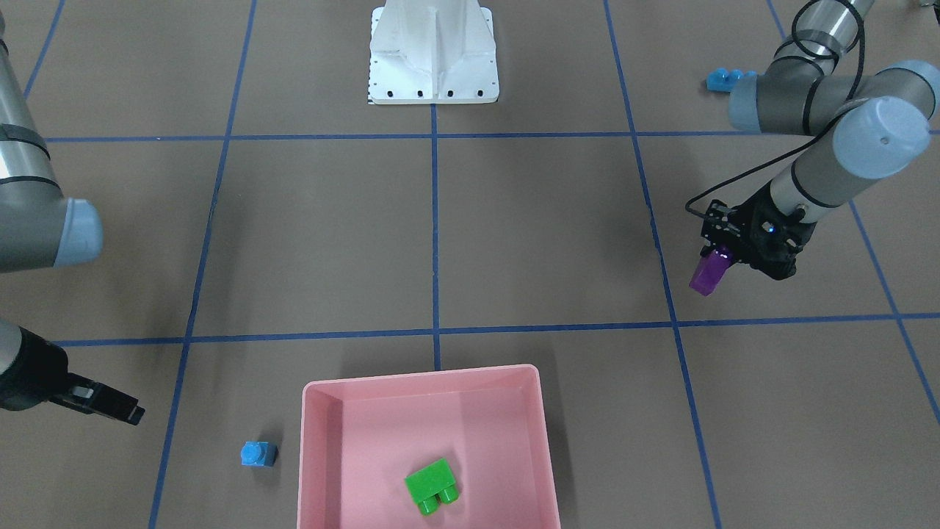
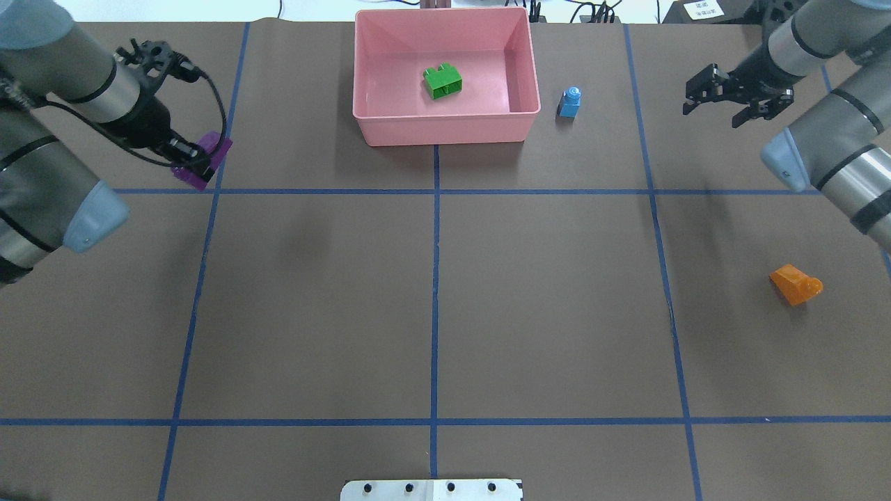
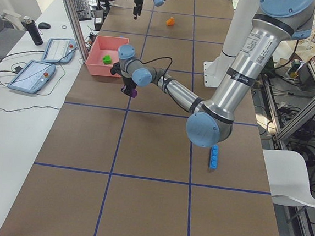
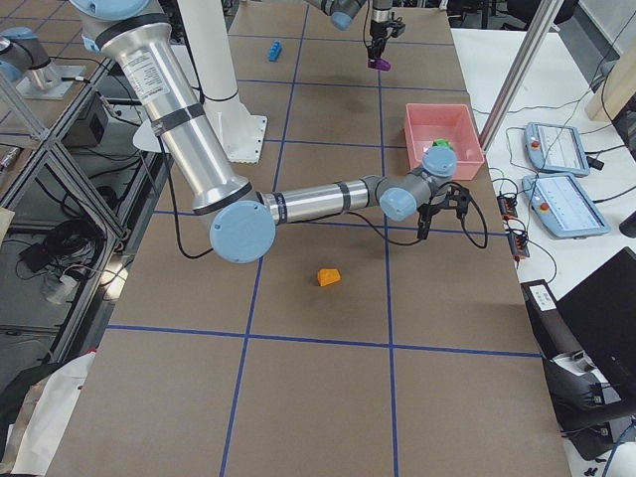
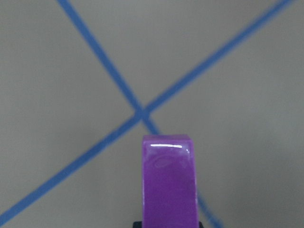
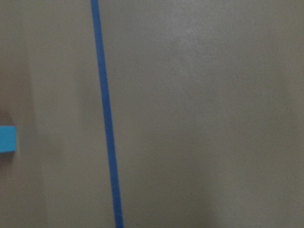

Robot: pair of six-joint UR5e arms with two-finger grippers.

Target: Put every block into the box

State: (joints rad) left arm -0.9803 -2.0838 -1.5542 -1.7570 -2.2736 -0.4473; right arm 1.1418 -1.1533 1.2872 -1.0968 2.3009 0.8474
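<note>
My left gripper (image 2: 197, 161) is shut on the purple sloped block (image 2: 216, 149) and holds it above a tape crossing, left of the pink box (image 2: 445, 132). The block also fills the lower left wrist view (image 5: 168, 185). The green block (image 2: 443, 81) lies inside the box. The tiny blue block (image 2: 569, 102) stands on the table just right of the box. My right gripper (image 2: 713, 115) is open and empty, further right of that block. The orange block (image 2: 795, 284) lies near the table's right edge. The long blue block (image 1: 723, 78) lies behind my left arm.
The white metal base (image 1: 433, 59) stands at the robot's side of the table, in the middle. Blue tape lines (image 2: 436, 278) divide the brown table into squares. Two tablets (image 3: 34, 74) lie on the side bench past the box.
</note>
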